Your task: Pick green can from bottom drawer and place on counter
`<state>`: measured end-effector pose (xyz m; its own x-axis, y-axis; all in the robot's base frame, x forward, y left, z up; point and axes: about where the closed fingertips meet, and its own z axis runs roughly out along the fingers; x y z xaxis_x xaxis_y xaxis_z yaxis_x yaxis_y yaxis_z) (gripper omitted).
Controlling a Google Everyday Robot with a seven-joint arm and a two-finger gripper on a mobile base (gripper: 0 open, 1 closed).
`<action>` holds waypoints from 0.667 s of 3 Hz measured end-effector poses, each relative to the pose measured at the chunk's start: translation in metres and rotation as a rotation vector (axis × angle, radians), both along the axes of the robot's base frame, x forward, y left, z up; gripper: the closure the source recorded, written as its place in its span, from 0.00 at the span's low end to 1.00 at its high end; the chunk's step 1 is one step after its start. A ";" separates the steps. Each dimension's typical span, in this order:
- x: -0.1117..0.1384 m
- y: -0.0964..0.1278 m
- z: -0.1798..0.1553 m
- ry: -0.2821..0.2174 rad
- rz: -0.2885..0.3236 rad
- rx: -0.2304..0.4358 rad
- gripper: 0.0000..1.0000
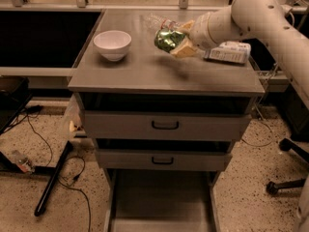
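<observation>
My gripper (177, 41) reaches in from the right on the white arm and is shut on the green can (168, 40). It holds the can tilted, just above the counter (145, 74), at the far middle. The bottom drawer (161, 199) is pulled out below the two upper drawers, and the part of its floor that shows is bare.
A white bowl (112, 44) stands on the counter's left side. A clear plastic bottle (161, 22) lies behind the can. A white labelled packet (228, 52) lies on the counter's right side, under the arm. Cables and a black stand leg lie on the floor at left.
</observation>
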<state>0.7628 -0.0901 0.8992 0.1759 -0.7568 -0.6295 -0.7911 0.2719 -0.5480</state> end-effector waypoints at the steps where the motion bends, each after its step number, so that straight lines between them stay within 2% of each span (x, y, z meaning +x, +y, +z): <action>1: 0.000 0.000 -0.001 0.001 0.000 0.000 0.81; 2: 0.000 0.000 -0.001 0.001 0.000 0.000 0.57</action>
